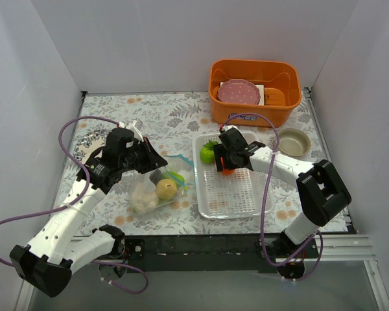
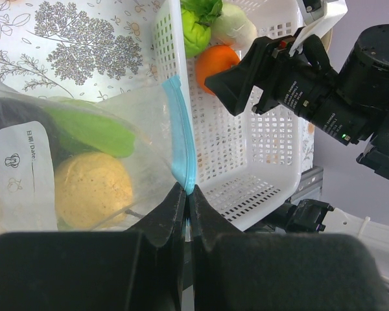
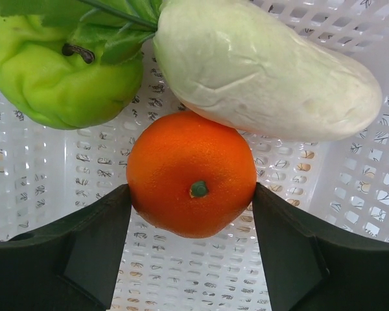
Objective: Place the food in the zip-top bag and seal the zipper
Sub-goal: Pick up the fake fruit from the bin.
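Note:
The clear zip-top bag (image 1: 149, 189) lies left of the white perforated tray (image 1: 230, 197). It holds a yellow lemon (image 2: 91, 191), a green pepper (image 2: 94, 129) and a dark piece (image 2: 13, 113). My left gripper (image 2: 188, 194) is shut on the light blue zipper (image 2: 180, 136) at the bag's mouth; it also shows in the top view (image 1: 154, 162). My right gripper (image 3: 191, 194) is in the tray, its fingers pressed on both sides of the orange (image 3: 191, 172). A white radish (image 3: 266, 71) and a light green lumpy vegetable (image 3: 58, 71) lie just beyond it.
An orange basket (image 1: 253, 111) at the back right holds a pink plate (image 1: 238, 92). A beige bowl (image 1: 294, 142) stands right of the tray. White walls close in the table on three sides. The two arms are close together on either side of the tray's left edge.

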Motion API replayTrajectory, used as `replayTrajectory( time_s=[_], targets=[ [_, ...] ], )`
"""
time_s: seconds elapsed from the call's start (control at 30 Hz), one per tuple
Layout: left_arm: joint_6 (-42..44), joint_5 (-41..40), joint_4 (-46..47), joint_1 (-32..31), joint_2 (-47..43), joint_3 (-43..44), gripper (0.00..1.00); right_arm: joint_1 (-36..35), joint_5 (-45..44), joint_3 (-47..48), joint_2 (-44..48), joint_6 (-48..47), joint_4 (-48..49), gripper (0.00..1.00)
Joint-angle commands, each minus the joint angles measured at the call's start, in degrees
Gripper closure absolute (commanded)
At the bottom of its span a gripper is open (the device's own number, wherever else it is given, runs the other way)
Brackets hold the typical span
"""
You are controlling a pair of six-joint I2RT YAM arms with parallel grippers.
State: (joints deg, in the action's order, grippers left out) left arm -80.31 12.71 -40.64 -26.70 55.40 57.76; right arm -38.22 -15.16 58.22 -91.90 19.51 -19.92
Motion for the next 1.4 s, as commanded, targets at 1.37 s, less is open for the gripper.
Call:
replayTrajectory(
  time_s=[1.37],
  targets=[
    [-0.1,1.8,1.5,0.2,-1.5,-0.3,1.00,-8.6,33.8,-1.1,12.9,13.7,22.4,0.45]
  ],
)
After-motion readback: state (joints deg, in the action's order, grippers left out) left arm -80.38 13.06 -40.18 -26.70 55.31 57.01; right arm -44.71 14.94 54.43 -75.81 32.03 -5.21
